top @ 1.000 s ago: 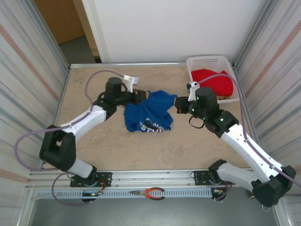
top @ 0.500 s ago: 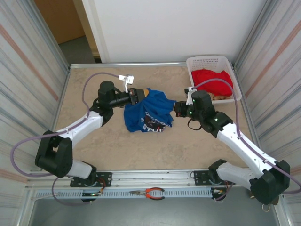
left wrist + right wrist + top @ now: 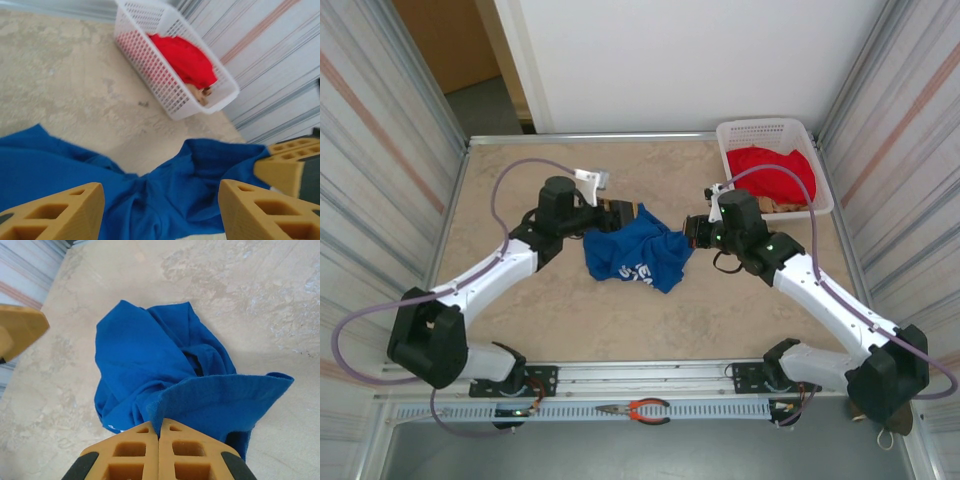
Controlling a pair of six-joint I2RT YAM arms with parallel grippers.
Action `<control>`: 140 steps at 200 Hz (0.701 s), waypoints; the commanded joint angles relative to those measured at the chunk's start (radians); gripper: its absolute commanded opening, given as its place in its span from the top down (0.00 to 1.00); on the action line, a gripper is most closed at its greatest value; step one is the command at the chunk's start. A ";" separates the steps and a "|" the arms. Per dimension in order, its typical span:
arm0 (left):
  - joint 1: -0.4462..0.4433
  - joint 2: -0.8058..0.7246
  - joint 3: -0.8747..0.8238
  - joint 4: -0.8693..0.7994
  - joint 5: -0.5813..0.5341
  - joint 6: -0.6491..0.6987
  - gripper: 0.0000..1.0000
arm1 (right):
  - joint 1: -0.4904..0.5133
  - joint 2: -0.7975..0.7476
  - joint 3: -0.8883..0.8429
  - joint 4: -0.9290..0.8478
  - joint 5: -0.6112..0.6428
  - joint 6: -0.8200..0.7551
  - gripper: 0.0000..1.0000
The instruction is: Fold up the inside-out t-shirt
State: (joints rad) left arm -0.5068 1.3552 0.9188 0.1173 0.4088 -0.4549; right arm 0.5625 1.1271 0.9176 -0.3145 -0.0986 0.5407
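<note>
Beige marbled tabletop [image 3: 620, 330], ribbed side walls, white basket [image 3: 760, 124] far right.
Left gripper [image 3: 160, 192] now spread, blue t-shirt [image 3: 635, 252] sagging lower than before; right gripper [image 3: 159, 427] pinches its edge.

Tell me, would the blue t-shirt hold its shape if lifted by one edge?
Probably not: the t-shirt lies crumpled in soft folds, so it would likely hang limp from the right gripper pinching its edge. It looks thin and light, so one pinch should carry it. Pushing would likely bunch it.
</note>
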 commanded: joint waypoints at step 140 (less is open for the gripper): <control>0.065 0.109 -0.152 -0.232 -0.332 -0.236 0.27 | -0.137 0.084 0.470 -0.072 -0.121 -0.077 1.00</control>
State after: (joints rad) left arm -0.4419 1.4017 0.7017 -0.1375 0.0360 -0.7048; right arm 0.4377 1.1889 1.3338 -0.3714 -0.1932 0.4850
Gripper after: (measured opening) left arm 0.732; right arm 0.048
